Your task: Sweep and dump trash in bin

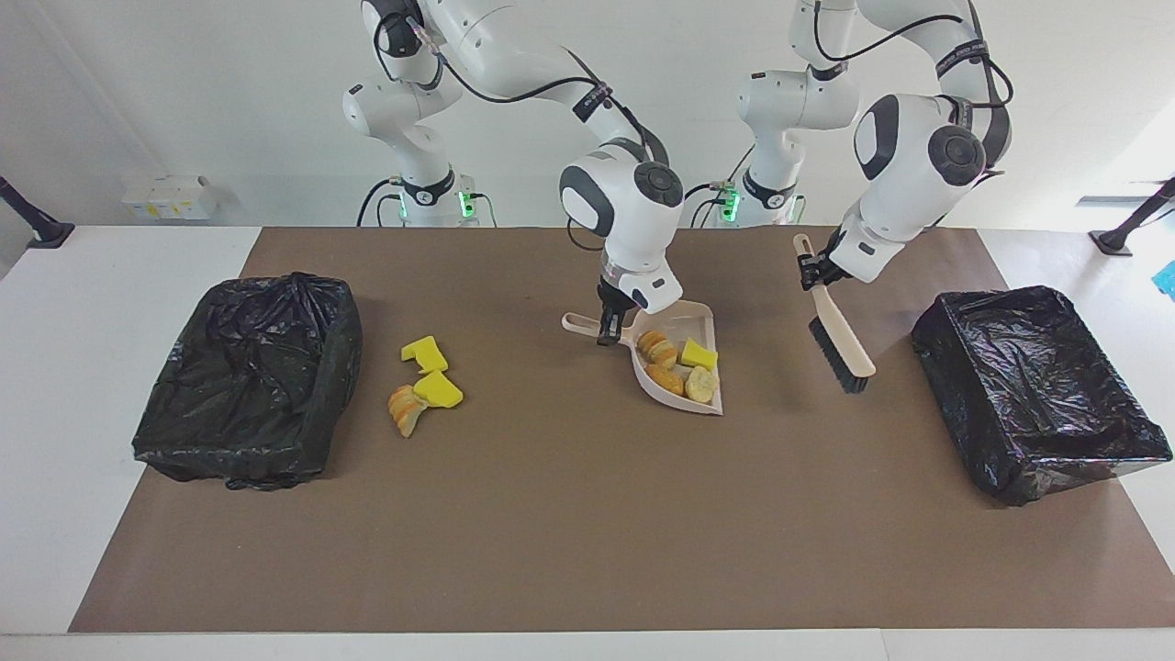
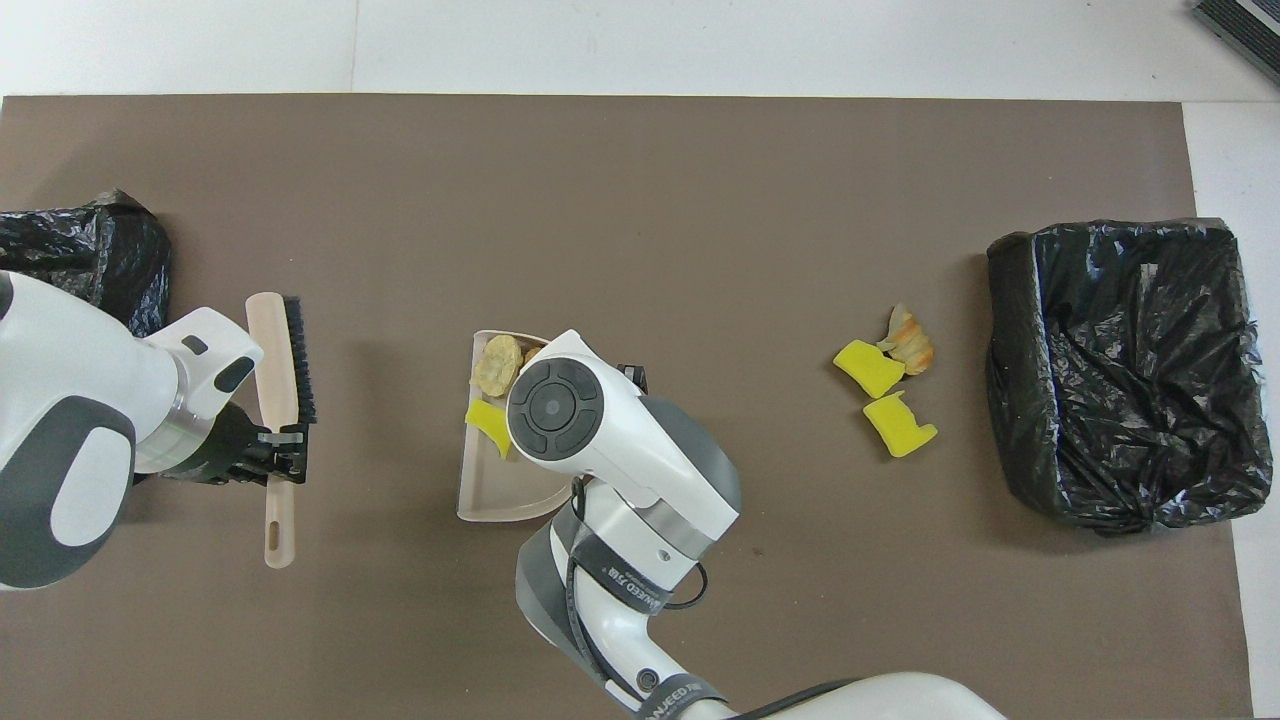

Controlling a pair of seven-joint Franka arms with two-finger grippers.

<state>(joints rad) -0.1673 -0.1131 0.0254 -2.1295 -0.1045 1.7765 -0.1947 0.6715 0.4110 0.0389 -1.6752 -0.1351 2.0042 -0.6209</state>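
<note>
Nearest the robots' edge of the desk: left gripper (image 1: pixel 814 269) clamped on the handle of the brush (image 1: pixel 840 344), over bare mat toward the left arm's end, bristles hanging down. Waiting; best left there, out of the way.

Next out, at mid-desk: right gripper (image 1: pixel 606 329) closed on the handle of the dustpan (image 1: pixel 699 317). Pan apparently flat on the mat, mouth turned toward the left arm's end. Inside it, part of the trash (image 1: pixel 677 367): tan bread-like lumps and a yellow sponge chunk, bunched toward the open lip.

Likely step in hand: lifting and dumping this load. To do it well:
- Raise the lip first, before any travel, rolling the lumps back against the rear wall.
- Rise straight up, then carry slowly, without jerks.
- Watch for the pan twisting in the fingers under the off-centre weight.

A little farther from the robots, toward the right arm's end: loose scraps (image 1: pixel 427 381), two yellow sponge pieces and one bread lump in a small heap, not yet swept, just beside the right-end bin (image 1: pixel 184 441). Pass above them, not through.

By the other end's edge: left-end bin (image 1: pixel 973 459), near the brush. Both black-lined and open on top. For either, clear the rim fully before tilting, then pour lip-down and low.
</note>
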